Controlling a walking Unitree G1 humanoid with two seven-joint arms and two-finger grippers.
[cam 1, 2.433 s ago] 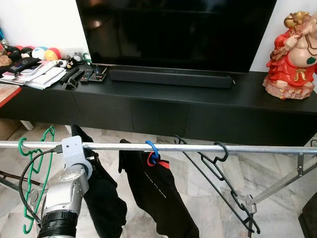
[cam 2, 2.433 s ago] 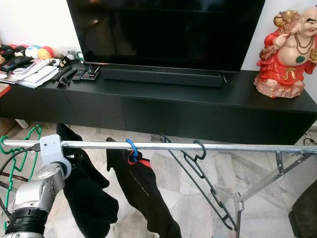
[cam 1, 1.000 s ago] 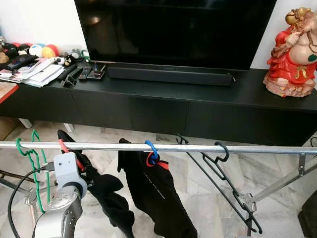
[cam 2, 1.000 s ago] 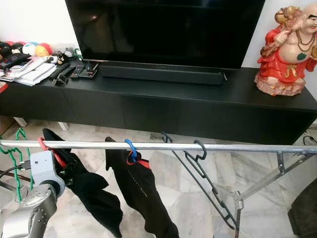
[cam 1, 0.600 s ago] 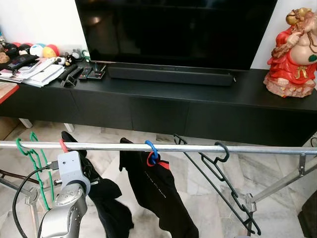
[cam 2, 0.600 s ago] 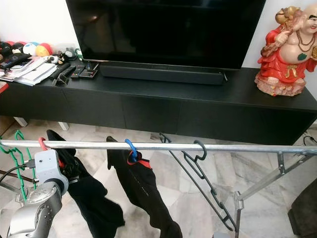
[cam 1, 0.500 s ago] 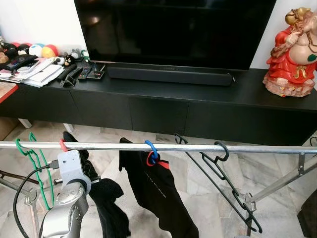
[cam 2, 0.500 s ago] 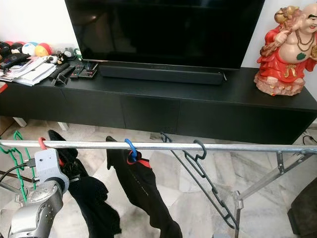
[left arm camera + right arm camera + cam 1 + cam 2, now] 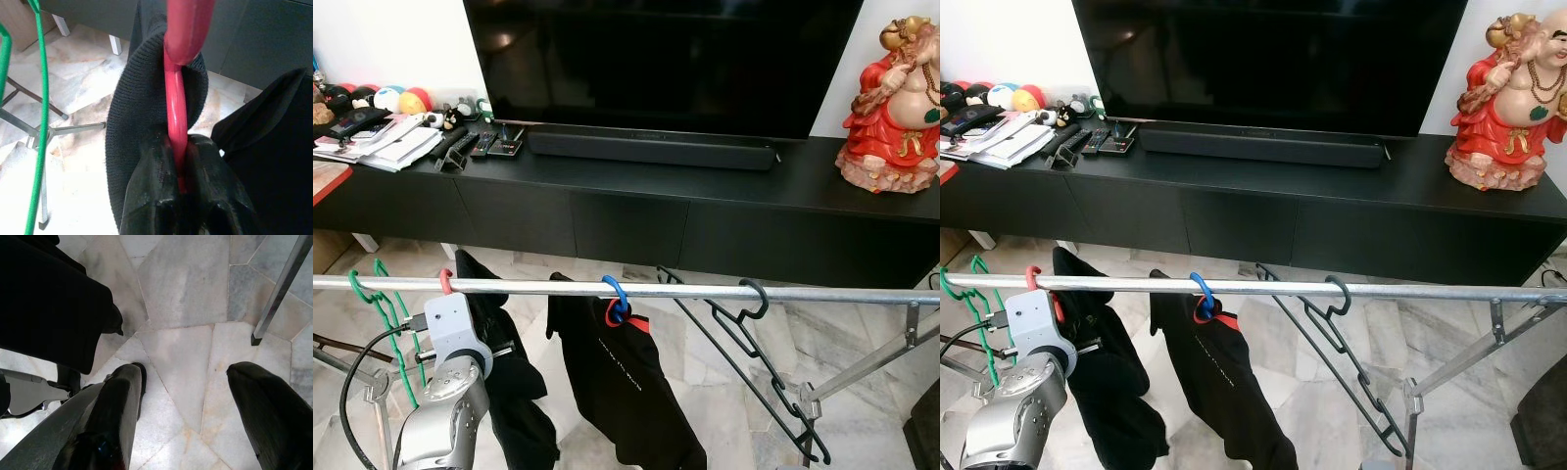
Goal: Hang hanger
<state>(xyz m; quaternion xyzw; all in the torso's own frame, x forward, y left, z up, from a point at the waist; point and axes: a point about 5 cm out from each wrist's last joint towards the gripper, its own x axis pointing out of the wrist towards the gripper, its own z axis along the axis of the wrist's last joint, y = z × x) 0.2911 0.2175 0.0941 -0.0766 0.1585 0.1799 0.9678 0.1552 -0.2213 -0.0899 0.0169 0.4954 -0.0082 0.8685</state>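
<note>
A red hanger's hook [image 9: 444, 282] sits over the metal rail [image 9: 705, 292] near its left end. A black garment [image 9: 504, 392] hangs from that hanger, straight down. My left arm [image 9: 445, 392] reaches up just below the rail in front of the garment. In the left wrist view my left gripper [image 9: 178, 154] is shut on the red hanger's neck [image 9: 175, 117], where the black knit collar wraps it. My right gripper [image 9: 193, 396] hangs open over the marble floor with nothing between its fingers.
A blue hanger [image 9: 613, 292] with a black, red-collared garment [image 9: 626, 382] hangs mid-rail. An empty black hanger hangs to its right, a green hanger [image 9: 382, 313] at the far left. Behind stand a black TV cabinet [image 9: 705, 196] and a red statue [image 9: 901, 98].
The red hook has gone over the rail and shifted slightly right. The black garment, bunched and swinging before, now hangs straight. My left gripper keeps its hold.
</note>
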